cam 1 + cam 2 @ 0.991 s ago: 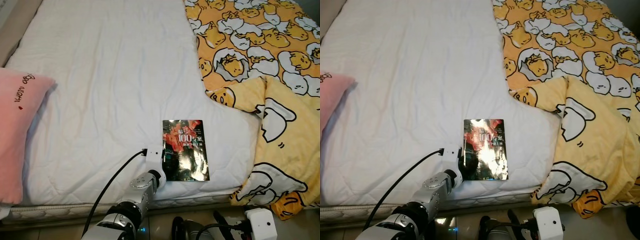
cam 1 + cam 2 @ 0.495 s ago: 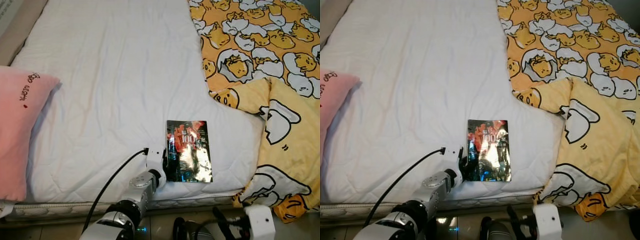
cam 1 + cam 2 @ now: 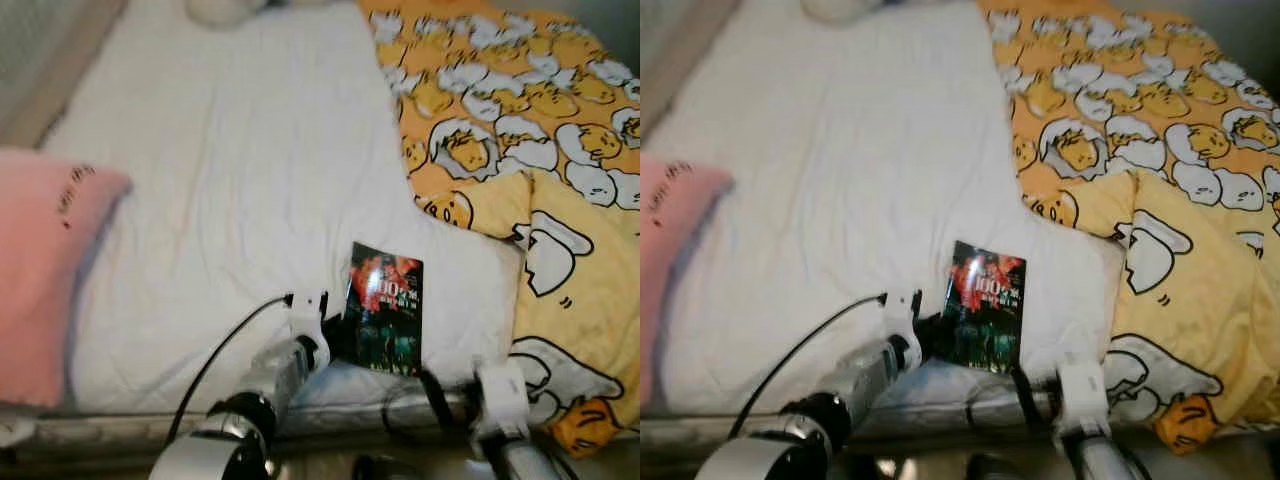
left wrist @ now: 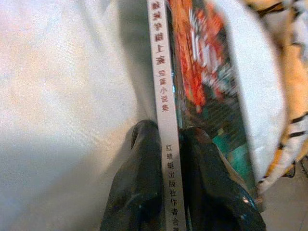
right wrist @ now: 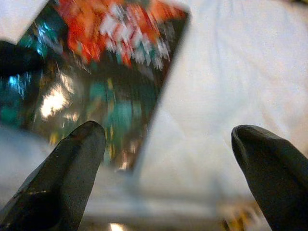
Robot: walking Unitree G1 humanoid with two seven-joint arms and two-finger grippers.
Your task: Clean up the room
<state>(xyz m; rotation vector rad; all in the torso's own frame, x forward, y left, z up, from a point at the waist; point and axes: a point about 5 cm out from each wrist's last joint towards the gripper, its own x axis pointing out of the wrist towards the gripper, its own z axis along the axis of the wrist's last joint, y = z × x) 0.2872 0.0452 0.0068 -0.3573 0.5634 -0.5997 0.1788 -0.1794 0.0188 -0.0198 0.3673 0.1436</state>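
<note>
Book [image 3: 386, 308] lifted, tilted (left pincer [image 4: 166, 139] clamped)

We are reading "100" in white on the glossy cover of the book [image 3: 385, 309] lying near the foot edge of the white mattress [image 3: 230, 200]. On the book's white spine [image 4: 163, 120] we are seeing red Chinese characters, ending "短篇小说集", then "红蜻蜓出版社". The pink pillow [image 3: 45, 270], left of the book, is showing dark red lettering too blurred to read.
</note>
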